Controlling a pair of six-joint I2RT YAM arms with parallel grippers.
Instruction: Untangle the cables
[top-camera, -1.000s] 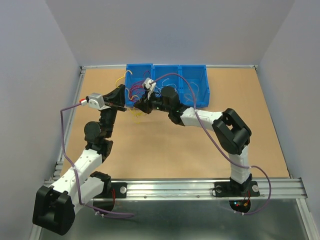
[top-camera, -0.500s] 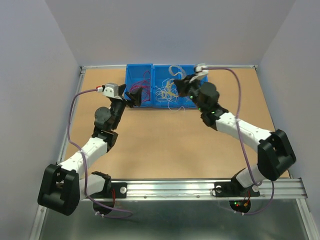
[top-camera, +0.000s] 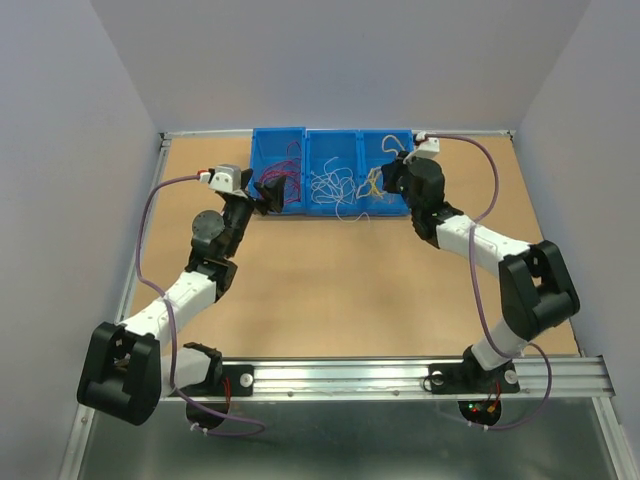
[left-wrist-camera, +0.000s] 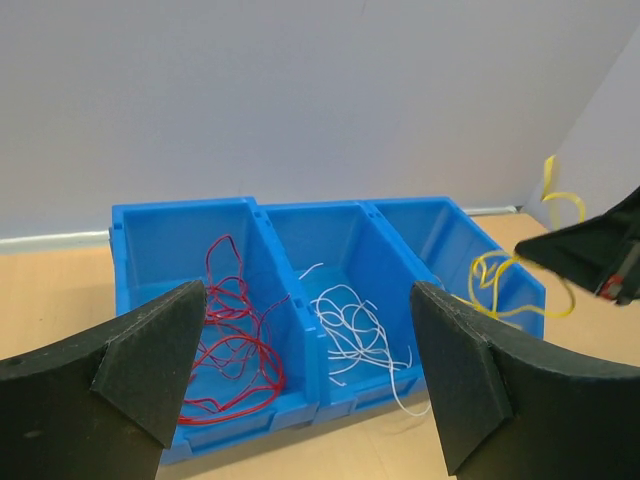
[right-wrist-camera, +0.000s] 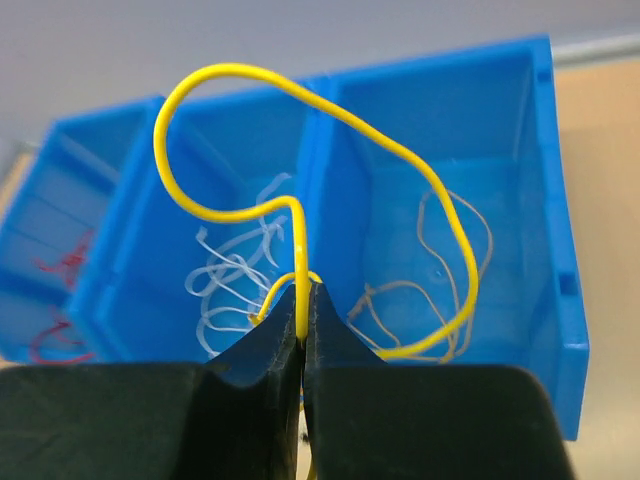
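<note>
From above, a row of three blue bins (top-camera: 306, 150) stands at the far edge of the counter (top-camera: 330, 290). The red wires (top-camera: 287, 168) lie in the bin on the left arm's side and the white wires (top-camera: 335, 188) in the middle one, a few strands hanging over its front wall. The left pincer (top-camera: 268, 192) hovers at the front of the red bin. The right pincer (top-camera: 384, 180) hangs over the third bin with a yellow wire (top-camera: 374, 184) in its tip.

The left wrist view shows the left pincer spread wide and holding nothing. Its two dark fingers (left-wrist-camera: 150, 360) frame the bins. The red tangle fills the first bin and the white curls sit in the second. The yellow wire loops in the air above the third bin's near rim.

The right wrist view shows the right pincer clamped tight on the yellow wire. The wire arches up and over, then curls down toward the third bin. Thin pale orange wires (right-wrist-camera: 440, 280) lie on that bin's floor.
</note>
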